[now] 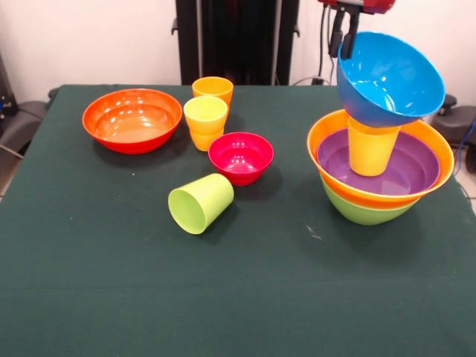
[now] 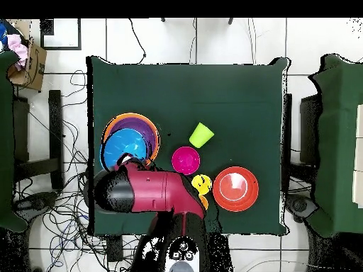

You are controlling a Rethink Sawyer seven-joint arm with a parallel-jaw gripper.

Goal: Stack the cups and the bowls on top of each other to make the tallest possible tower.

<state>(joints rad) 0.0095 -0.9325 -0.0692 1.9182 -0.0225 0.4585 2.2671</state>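
Observation:
The tower stands at the right in the front view: a lime green bowl (image 1: 368, 213) at the bottom, a large orange bowl (image 1: 441, 151) in it, a purple bowl (image 1: 418, 169) in that. A yellow-orange cup (image 1: 370, 149) stands upright in the purple bowl. A blue bowl (image 1: 390, 78) is held tilted over this cup. My gripper (image 1: 345, 36) is at the blue bowl's upper left rim, with a finger on each side of it. In the overhead view the blue bowl (image 2: 127, 147) reaches out over the purple rim (image 2: 131, 117) at the lower left, and my arm (image 2: 152, 190) hides the gripper.
On the dark green table (image 1: 297, 297), to the left, are a red-orange bowl (image 1: 132, 119), an orange cup (image 1: 213, 88), a yellow cup (image 1: 205, 121) and a small magenta bowl (image 1: 240, 156). A lime green cup (image 1: 201, 202) lies on its side.

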